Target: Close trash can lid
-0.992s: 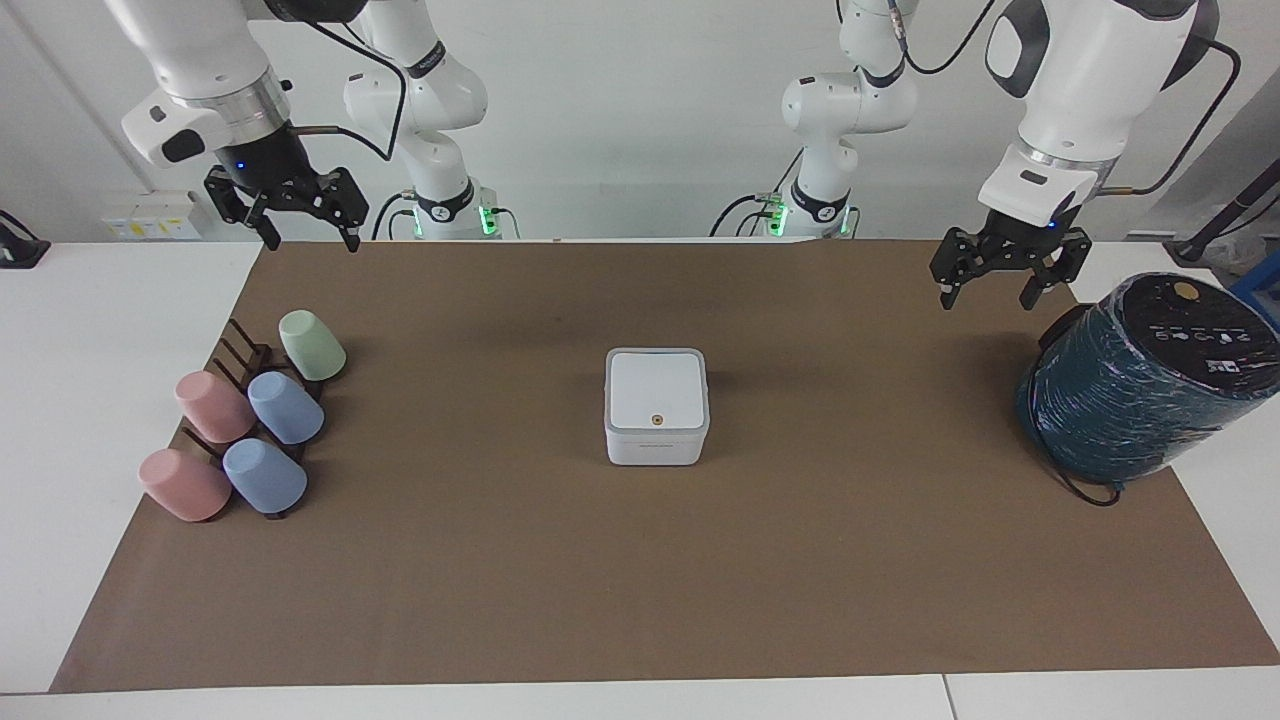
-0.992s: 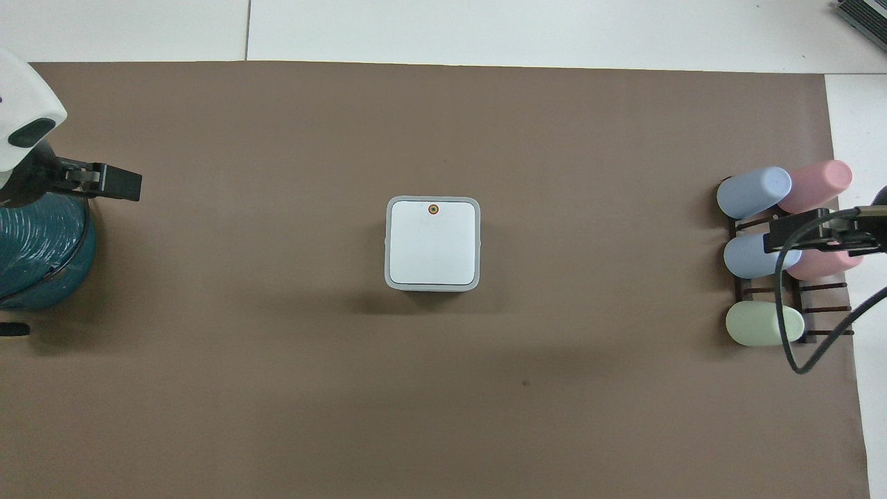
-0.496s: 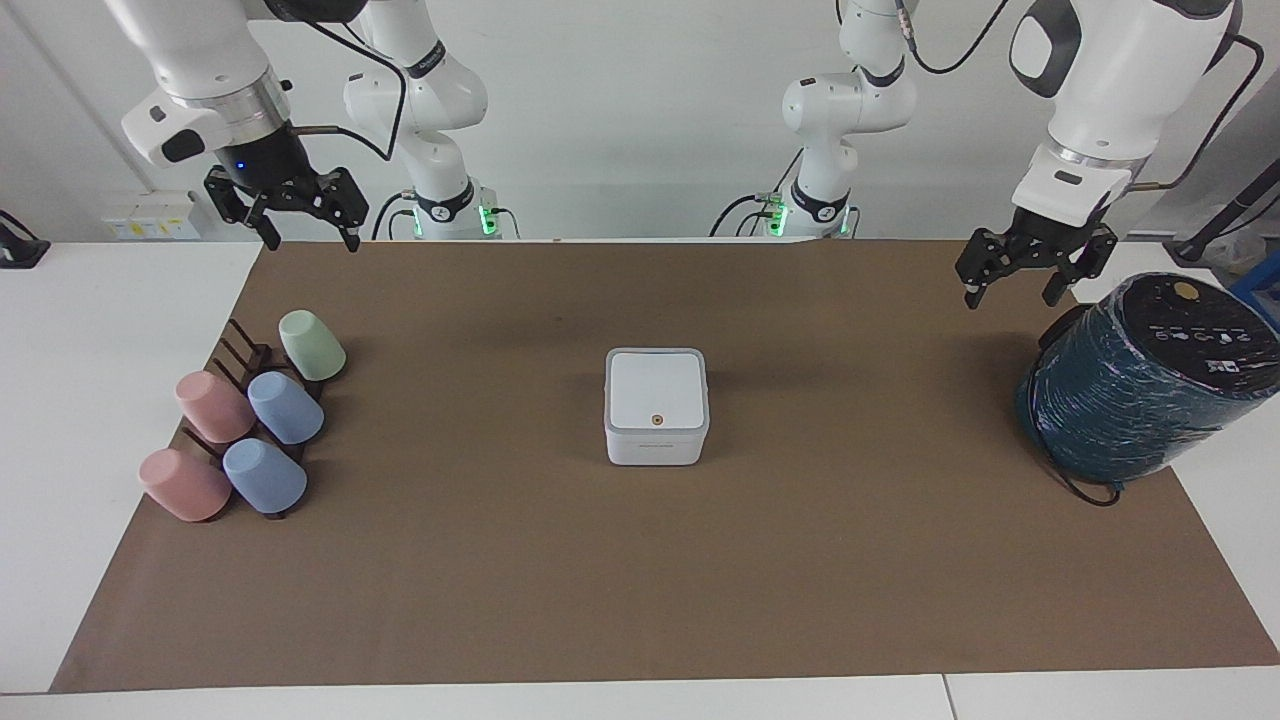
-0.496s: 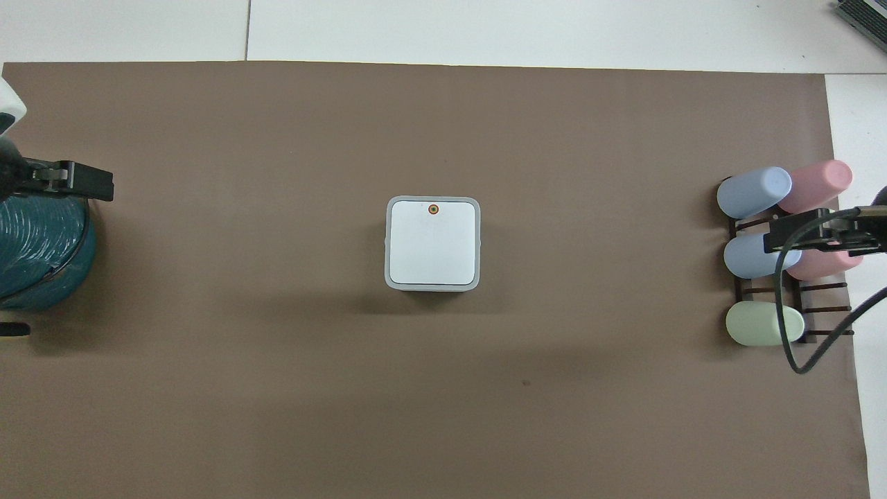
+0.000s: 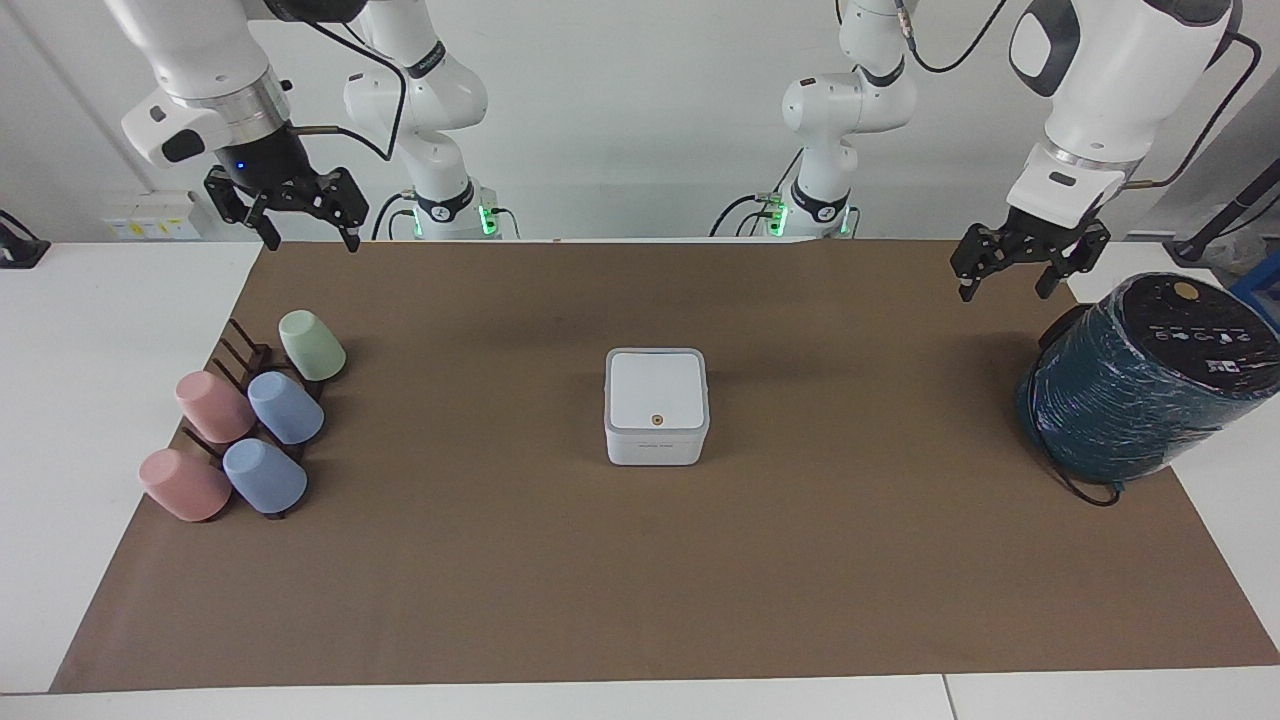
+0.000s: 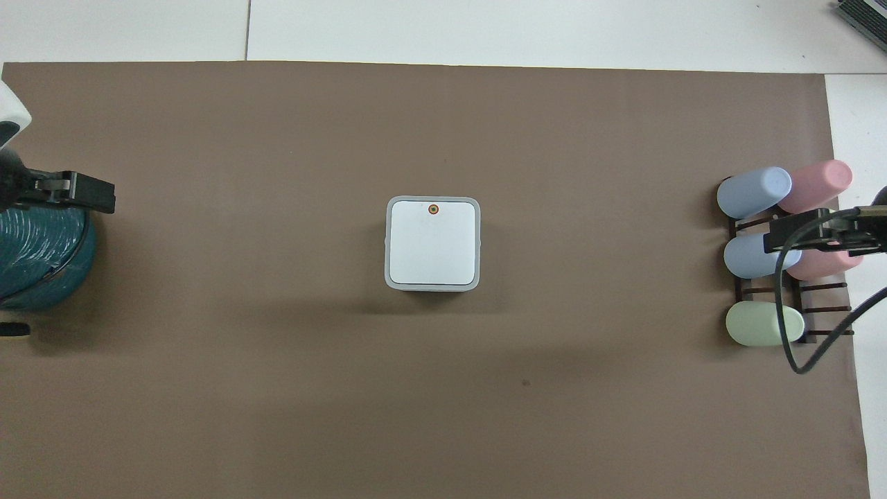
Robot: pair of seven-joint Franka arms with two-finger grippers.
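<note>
The small white trash can (image 5: 655, 448) stands in the middle of the brown mat. Its square white lid (image 5: 656, 389) lies flat and shut on it, orange dot up; it also shows in the overhead view (image 6: 432, 244). My left gripper (image 5: 1003, 291) hangs open and empty in the air over the mat's edge by the teal cylinder, well apart from the can. My right gripper (image 5: 312, 241) hangs open and empty over the cup rack at the right arm's end. Neither touches the can.
A large dark teal wrapped cylinder (image 5: 1140, 385) stands at the left arm's end of the mat. A dark rack (image 5: 240, 362) with several pastel cups (image 5: 285, 407) lying on it stands at the right arm's end.
My left gripper has drawn a little away from the can toward the teal cylinder. The right gripper, the can and the lid have not moved.
</note>
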